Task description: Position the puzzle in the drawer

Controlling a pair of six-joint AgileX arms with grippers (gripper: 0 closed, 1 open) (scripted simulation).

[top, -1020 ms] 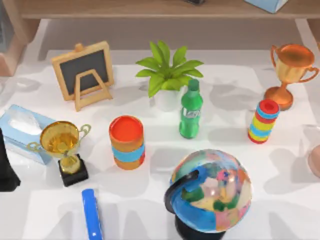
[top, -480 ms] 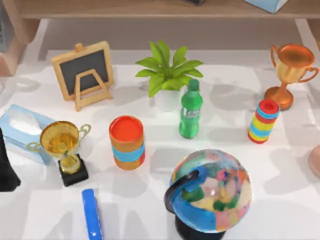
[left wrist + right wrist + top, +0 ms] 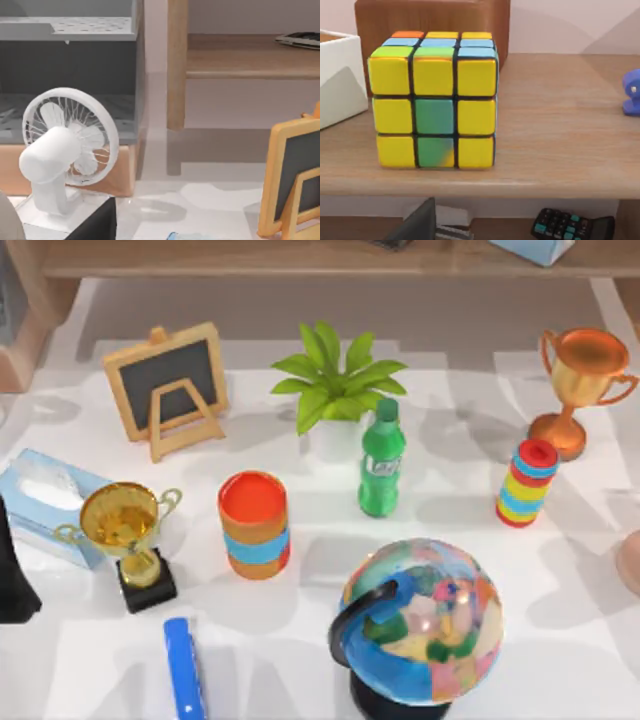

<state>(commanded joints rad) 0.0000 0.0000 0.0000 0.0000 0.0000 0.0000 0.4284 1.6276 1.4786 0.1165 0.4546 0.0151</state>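
I am looking through the right wrist camera at the yellow-faced puzzle cube (image 3: 436, 100), which is sitting on a wooden shelf (image 3: 560, 130), close ahead, so I judge the right arm is lining up to pick it. I cannot tell how either end effector stands. The left wrist camera is facing a grey open drawer unit (image 3: 70, 75) behind a white desk fan (image 3: 65, 145), presumably the destination.

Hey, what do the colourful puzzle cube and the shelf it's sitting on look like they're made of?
The yellow-faced puzzle cube looks like glossy plastic: flat bright tiles with soft highlights, set in dark seams. The light brown shelf board under it looks like matte wood or wood-look laminate, judging by its fine streaky grain; which one is unclear.
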